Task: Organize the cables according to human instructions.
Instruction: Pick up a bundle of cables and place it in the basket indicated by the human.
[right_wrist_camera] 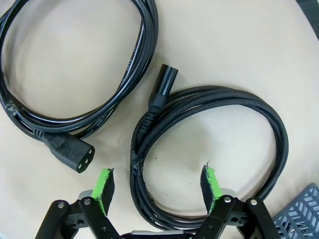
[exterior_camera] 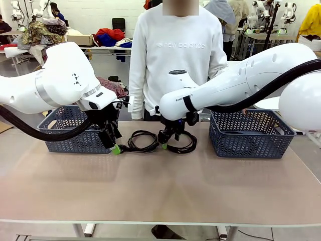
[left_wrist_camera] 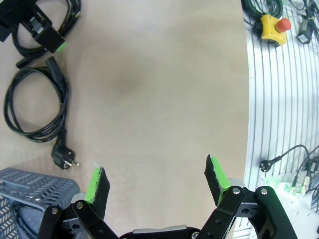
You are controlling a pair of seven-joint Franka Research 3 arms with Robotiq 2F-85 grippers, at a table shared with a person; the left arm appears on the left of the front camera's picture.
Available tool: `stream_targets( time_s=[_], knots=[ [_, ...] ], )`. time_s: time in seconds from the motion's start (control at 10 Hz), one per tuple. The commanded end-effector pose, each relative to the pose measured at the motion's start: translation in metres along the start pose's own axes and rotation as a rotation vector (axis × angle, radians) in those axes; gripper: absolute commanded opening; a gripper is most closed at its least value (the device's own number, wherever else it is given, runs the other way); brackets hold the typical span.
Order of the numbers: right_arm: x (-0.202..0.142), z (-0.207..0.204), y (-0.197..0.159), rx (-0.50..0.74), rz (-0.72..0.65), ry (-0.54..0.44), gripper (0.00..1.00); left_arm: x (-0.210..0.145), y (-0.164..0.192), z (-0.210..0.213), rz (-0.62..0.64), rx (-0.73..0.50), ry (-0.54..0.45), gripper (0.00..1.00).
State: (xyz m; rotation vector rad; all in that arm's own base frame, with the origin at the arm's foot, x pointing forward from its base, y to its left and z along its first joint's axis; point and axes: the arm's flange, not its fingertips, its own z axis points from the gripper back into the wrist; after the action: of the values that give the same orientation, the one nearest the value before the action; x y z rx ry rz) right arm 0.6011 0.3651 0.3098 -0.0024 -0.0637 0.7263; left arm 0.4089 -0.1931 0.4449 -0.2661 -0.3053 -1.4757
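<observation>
Two coiled black cables lie at the table's far middle. The smooth cable [exterior_camera: 143, 140] [left_wrist_camera: 35, 107] [right_wrist_camera: 134, 64] lies to the left, its plug [right_wrist_camera: 75, 154] near my right gripper's left fingertip. The braided cable [exterior_camera: 184, 146] [right_wrist_camera: 271, 124] lies to the right. My right gripper [exterior_camera: 170, 143] [right_wrist_camera: 156, 183] hangs low over it, open, with the coil's near strands between its green pads [right_wrist_camera: 209, 181]. My left gripper [exterior_camera: 114, 146] [left_wrist_camera: 157, 181] stands open over bare table beside the smooth cable, holding nothing.
A dark mesh basket [exterior_camera: 65, 133] [left_wrist_camera: 30, 186] stands at the far left with a black cord inside. A second basket [exterior_camera: 251, 135] [right_wrist_camera: 299, 214] stands at the far right. A person in a white sweater [exterior_camera: 173, 50] stands behind the table. The near half of the table is free.
</observation>
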Motion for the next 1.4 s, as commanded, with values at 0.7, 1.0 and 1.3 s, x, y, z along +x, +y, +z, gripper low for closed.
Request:
stream_targets(
  time_s=[0.7,1.0,1.3],
  knots=[
    [0.0110,-0.0020,0.0078,-0.037,-0.017,0.009,0.17,-0.0005,-0.0005,0.0008,0.001,0.002,0.000,1.00],
    [0.0101,-0.0048,0.0055,-0.042,-0.089,0.026,0.00,-0.0005,-0.0005,0.0008,0.001,0.002,0.000,1.00],
    [0.0095,0.0005,0.0023,-0.050,-0.178,0.035,0.00,-0.0005,-0.0005,0.0008,0.001,0.002,0.000,1.00]
  ],
)
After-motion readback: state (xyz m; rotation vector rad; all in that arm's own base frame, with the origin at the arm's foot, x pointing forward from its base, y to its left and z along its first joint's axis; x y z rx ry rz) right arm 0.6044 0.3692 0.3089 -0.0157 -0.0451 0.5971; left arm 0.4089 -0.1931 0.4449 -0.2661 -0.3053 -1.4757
